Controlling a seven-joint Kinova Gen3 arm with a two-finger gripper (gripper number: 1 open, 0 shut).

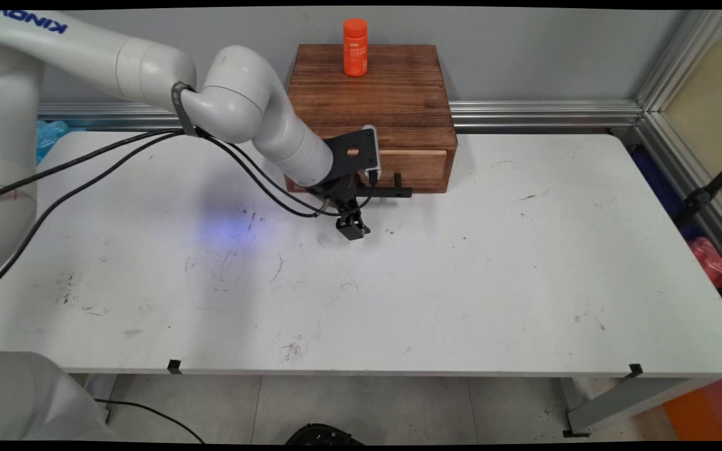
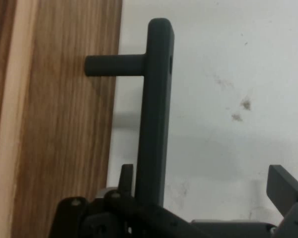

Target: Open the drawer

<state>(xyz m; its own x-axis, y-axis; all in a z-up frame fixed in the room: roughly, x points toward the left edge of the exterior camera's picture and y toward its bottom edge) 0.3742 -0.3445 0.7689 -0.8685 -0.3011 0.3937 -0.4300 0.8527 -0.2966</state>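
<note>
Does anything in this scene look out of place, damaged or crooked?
Nothing stands out. The orange bottle stands upright on the wooden drawer box, the drawer's black handle looks straight and whole, and the open gripper sits at that handle. The white table only shows scuff marks, with nothing spilled.

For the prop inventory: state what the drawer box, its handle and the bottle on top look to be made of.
Drawer box: stained wood, brown with visible grain, matte.
Handle: dark, smooth, matte bar on a round post; metal or plastic, cannot tell.
Orange bottle: probably plastic, smooth, evenly coloured, with a label.
</note>
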